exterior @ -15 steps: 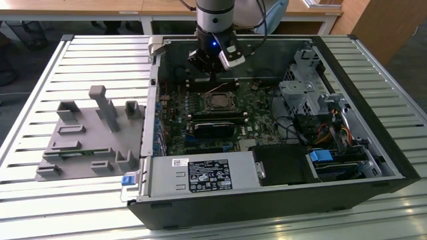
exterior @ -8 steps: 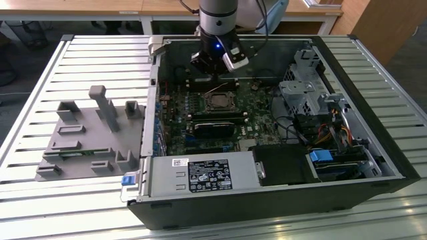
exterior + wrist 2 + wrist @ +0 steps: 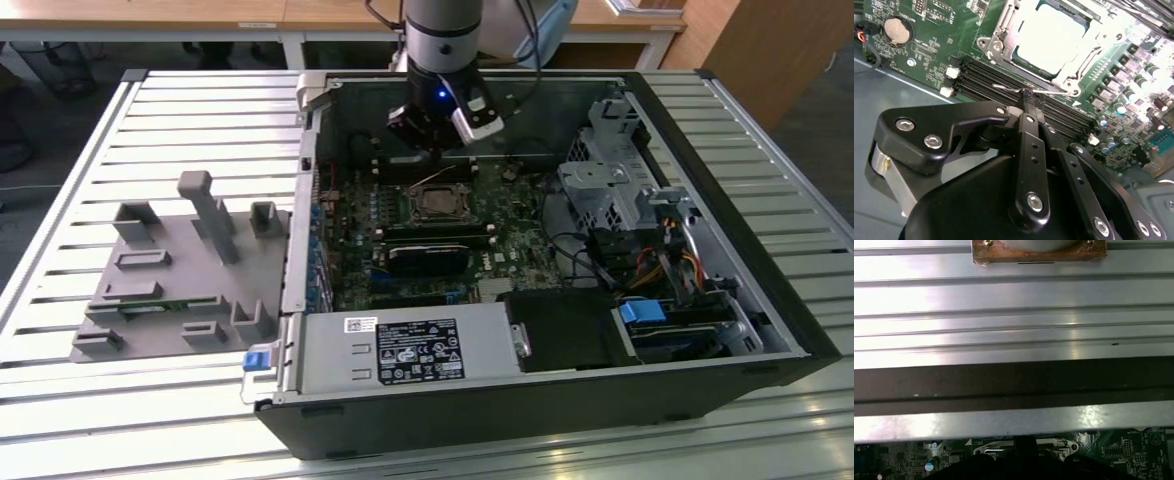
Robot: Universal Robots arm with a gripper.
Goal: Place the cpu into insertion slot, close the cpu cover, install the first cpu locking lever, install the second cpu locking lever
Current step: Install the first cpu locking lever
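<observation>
LAYOUT | cpu cover (image 3: pixel 999 37) down around cpu (image 3: pixel 1051 37) on motherboard (image 3: pixel 929 55); motherboard inside case (image 3: pixel 781 325) | fixture (image 3: pixel 160 300) on exterior view's left of case; both on table (image 3: pixel 200 110)

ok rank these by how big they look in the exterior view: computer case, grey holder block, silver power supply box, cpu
1. computer case
2. grey holder block
3. silver power supply box, not far behind the block
4. cpu, farther from the camera but clearly smallest
</observation>
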